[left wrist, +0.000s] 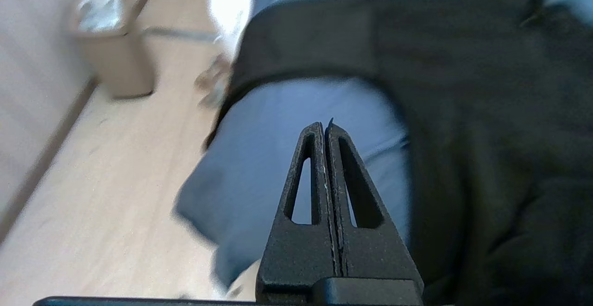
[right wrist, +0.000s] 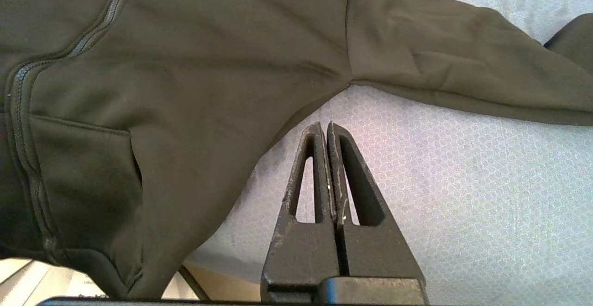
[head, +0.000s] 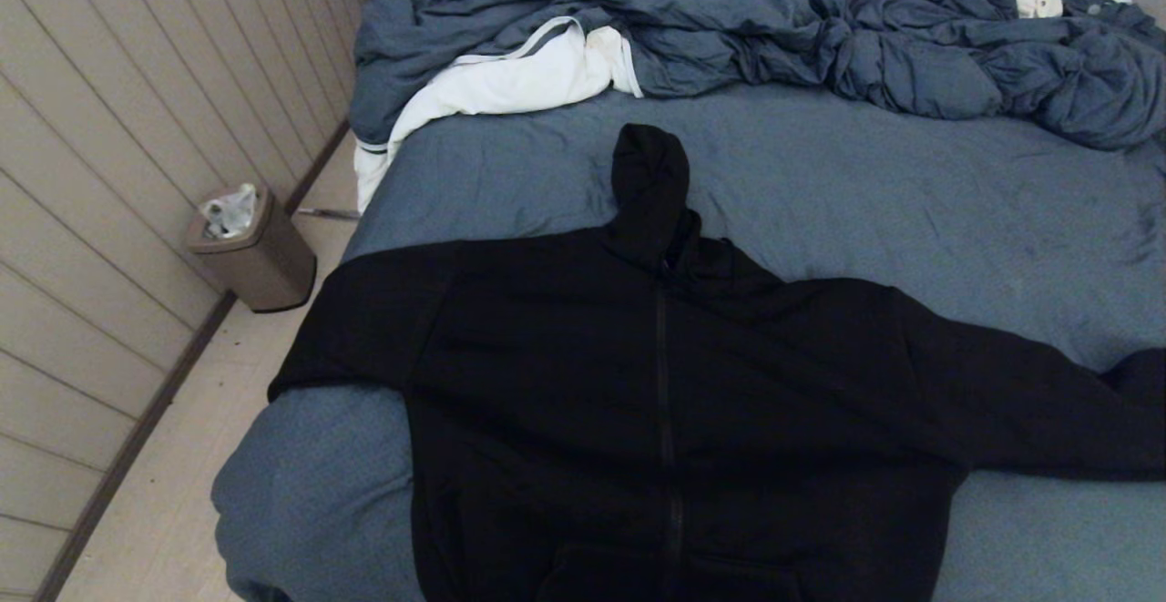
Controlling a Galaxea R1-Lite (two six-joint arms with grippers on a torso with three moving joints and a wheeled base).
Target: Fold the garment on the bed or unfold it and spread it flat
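The garment (head: 656, 383) is spread on the bed (head: 865, 183), right cuff and hem cut off. Left gripper (left wrist: 324, 125) and right gripper (right wrist: 324, 124) jaws are clenched, empty.

Head view dim and evenly lit, without hard shadows; the black hoodie (head: 656, 383) reads as a near-featureless mass. Left wrist view smeared by blur (bin (left wrist: 113, 51) and hoodie edges soft). Right wrist view brighter and sharp: zipper stitching and bed sheet (right wrist: 463, 181) weave resolve.

The hoodie (head: 674, 402) lies spread on the bed (head: 911, 183), hood toward the comforter (head: 774, 28) heaped behind it. A white cloth (head: 492, 92) lies at the comforter's left edge. A bin (head: 250, 251) stands on the floor left of the bed.
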